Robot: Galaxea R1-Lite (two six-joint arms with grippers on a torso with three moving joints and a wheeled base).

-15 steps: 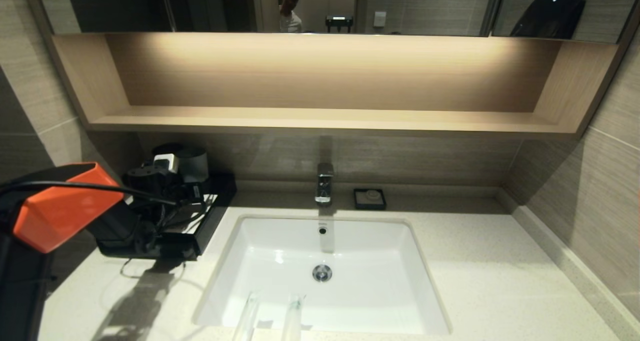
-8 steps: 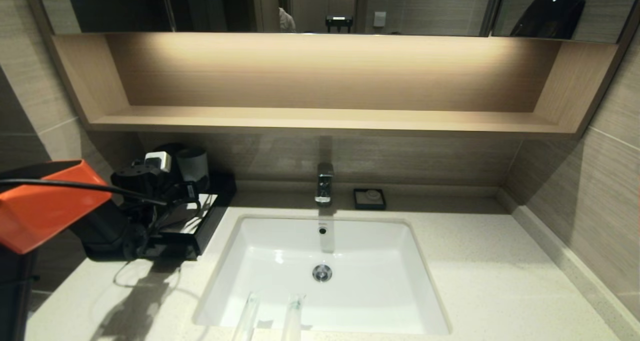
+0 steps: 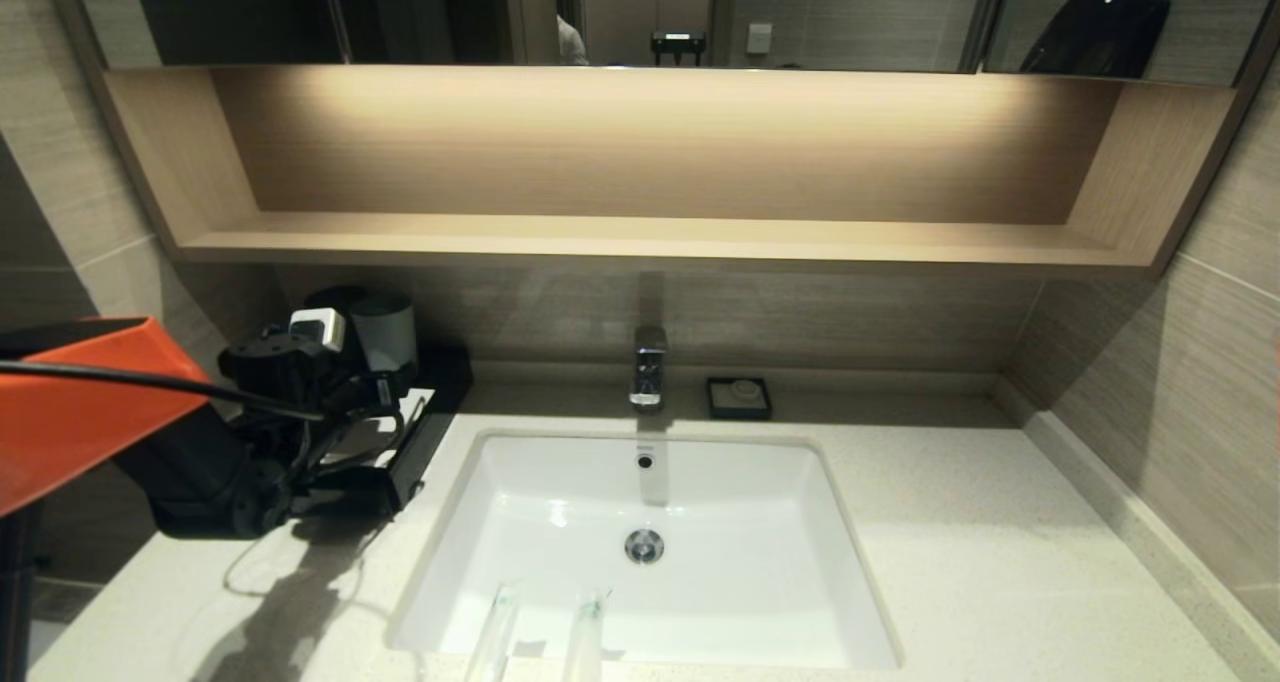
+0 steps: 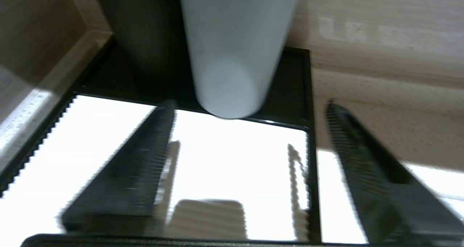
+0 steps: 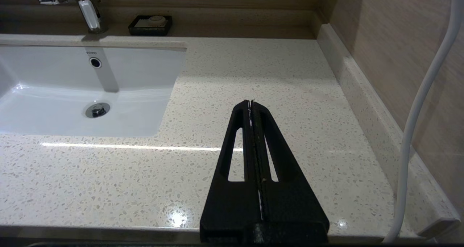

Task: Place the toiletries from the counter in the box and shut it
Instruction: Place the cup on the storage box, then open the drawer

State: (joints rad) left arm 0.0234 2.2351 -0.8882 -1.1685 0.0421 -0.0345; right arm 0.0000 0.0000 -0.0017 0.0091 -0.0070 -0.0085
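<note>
Since the earlier frame, the left arm has drawn back toward the near left: its orange cover sits lower and further left in the head view, and the left end effector [image 3: 375,417] has retreated slightly over the box [image 3: 415,452].

The left end effector hovers above the white top panel of the box [image 4: 232,167]. Its two fingers [image 4: 134,174] stand wide apart, with nothing between them. One finger is over the white panel; the other lies beyond the box's right edge, over the tabletop [image 3: 950,522]. A light grey cup [image 4: 232,51] stands at the far end of the box, just ahead of the fingers and not touching them. A darker cup [image 4: 152,29] stands beside it.

The box is at the far left of the tabletop, left of the sink [image 3: 650,542]. Whether its drawer is open cannot be determined.

The two toiletry packets [image 3: 585,637] lie side by side at the near edge of the sink, well apart from the box. One bears a green mark.

The right end effector [image 5: 251,104] is parked over the right part of the tabletop [image 5: 253,69], fingers pressed together and empty.

A tap [image 3: 648,367] and a small black soap dish [image 3: 739,398] stand at the far side of the sink.
</note>
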